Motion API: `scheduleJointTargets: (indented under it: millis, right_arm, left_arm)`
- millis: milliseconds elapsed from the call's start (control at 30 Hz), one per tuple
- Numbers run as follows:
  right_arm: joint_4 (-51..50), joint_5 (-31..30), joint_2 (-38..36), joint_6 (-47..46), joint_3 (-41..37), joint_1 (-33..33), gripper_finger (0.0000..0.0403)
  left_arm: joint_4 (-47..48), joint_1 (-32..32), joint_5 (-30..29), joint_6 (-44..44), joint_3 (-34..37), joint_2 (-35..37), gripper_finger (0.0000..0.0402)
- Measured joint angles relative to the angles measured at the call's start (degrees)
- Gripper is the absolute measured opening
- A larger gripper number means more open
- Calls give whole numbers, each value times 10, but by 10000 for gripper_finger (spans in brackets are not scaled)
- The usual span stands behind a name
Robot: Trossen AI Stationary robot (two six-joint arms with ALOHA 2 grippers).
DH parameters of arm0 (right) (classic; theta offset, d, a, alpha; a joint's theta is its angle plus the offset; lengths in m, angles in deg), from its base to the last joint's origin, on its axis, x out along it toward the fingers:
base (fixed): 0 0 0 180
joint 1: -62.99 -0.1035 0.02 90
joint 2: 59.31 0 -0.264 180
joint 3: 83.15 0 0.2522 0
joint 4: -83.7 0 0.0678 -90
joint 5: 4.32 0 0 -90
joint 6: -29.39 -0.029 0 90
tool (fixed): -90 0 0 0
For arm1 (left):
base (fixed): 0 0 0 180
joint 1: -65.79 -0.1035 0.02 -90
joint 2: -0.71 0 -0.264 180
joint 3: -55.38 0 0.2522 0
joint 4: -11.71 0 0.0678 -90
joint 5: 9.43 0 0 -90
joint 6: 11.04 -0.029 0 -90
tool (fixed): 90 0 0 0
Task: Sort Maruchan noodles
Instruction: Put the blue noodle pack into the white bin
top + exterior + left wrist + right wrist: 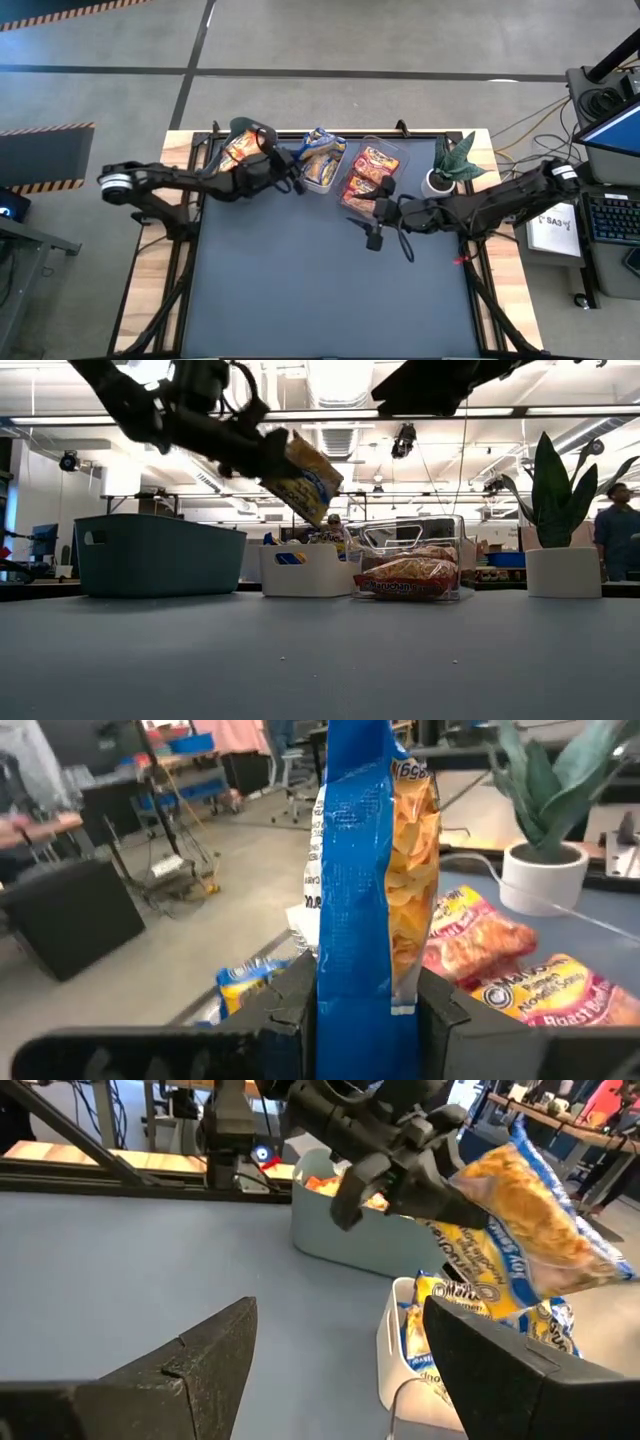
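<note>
Clamping a blue-and-yellow packet point(303, 478) over the white bin point(305, 572), left tool point(365, 1010), right tool point(340, 1350) spread apart, idle.

Three bins sit in a row on one counter point(330, 290): one grey-green bin point(160, 555), one white bin point(305, 570), one clear bin point(415, 535). One potted plant point(450, 165). Two robot arms.
</note>
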Motion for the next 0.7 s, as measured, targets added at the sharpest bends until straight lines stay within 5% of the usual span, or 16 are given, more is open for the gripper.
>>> scheduleJointTargets:
  millis: [233, 700]
  right_arm:
    - [0, 0, 15, -13, 0, 0, 278]
    - [-1, 0, 19, -40, 0, 0, 272]
  left_arm:
    - [8, -8, 6, 69, -41, -75, 74]
    - [280, -15, -15, 194, -172, -115, 74]
